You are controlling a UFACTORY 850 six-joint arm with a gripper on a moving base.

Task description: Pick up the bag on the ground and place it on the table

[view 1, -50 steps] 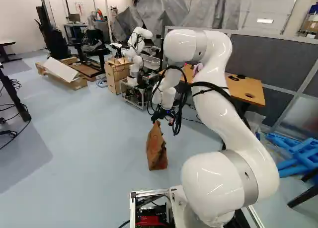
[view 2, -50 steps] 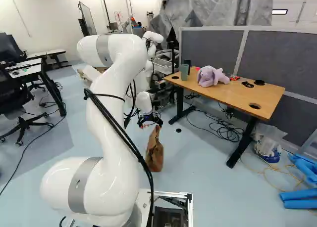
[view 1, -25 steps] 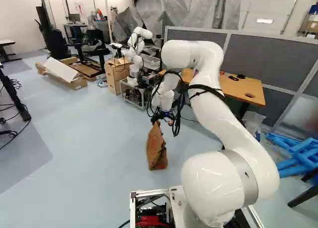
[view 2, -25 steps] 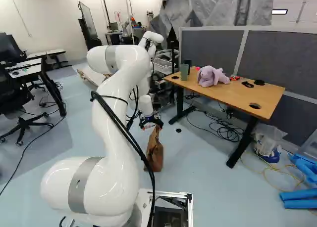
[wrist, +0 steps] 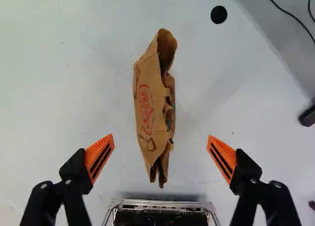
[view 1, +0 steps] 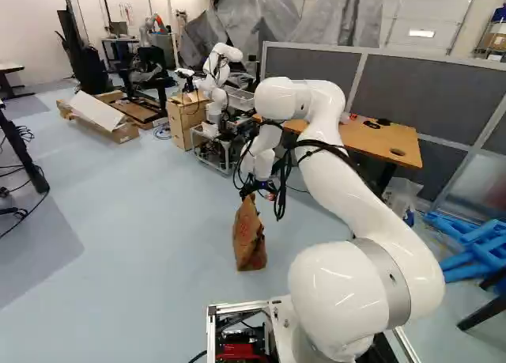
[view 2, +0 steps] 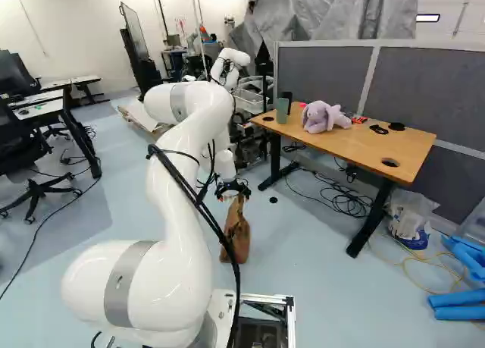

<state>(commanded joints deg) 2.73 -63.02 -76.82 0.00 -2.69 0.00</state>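
Note:
In the right base view my gripper hangs just above the top of the brown paper bag, which stands upright on the floor. The left base view has the bag near its middle, left of the arm. Seen from the wrist, the gripper is open, one orange pad on either side and neither touching the bag. The bag's long, narrow top runs ahead from between the fingers. A wooden-topped table stands to the right of the bag in the right base view.
On the table are a purple plush toy, a green cup and small black items. Cables lie beneath it. Grey partitions stand behind. Another robot is farther off; blue parts lie at the right.
My arm's upper bend has come down and shifted, leftward in the left base view and rightward in the right one. The gripper has shifted slightly over the bag. Bag and base have stayed put.

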